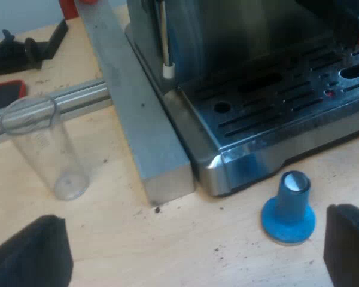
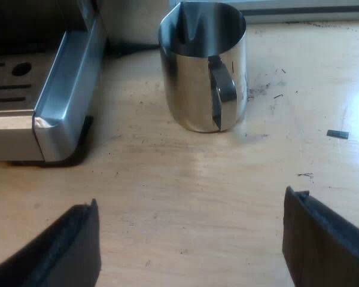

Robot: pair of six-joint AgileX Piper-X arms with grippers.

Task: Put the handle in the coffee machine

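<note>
Desk (image 1: pixel 167 239) was pale wood, matt, w/ dark specks. Espresso machine (image 1: pixel 275 101) was glossy metal; slotted drip tray looked brushed, corner trim mirror-bright. Grey bar (image 1: pixel 137 107) was dull, smooth metal. Measuring glass (image 1: pixel 45 146) was clear & smooth; glass or plastic, couldn't tell. Tamper (image 1: pixel 289 209) was matt blue, prob. plastic, w/ white top. Jug (image 2: pixel 197 72) was polished steel, mirror finish. Jaws of left gripper (image 1: pixel 188 251) & right gripper (image 2: pixel 197 239) were matt black.

My left wrist camera looks steeply down, close above the blue tamper (image 1: pixel 289 209); my right looks lower, toward a steel pitcher (image 2: pixel 203 66). Both catch the drip tray (image 1: pixel 287 101) of the espresso machine (image 1: pixel 239 36).
</note>
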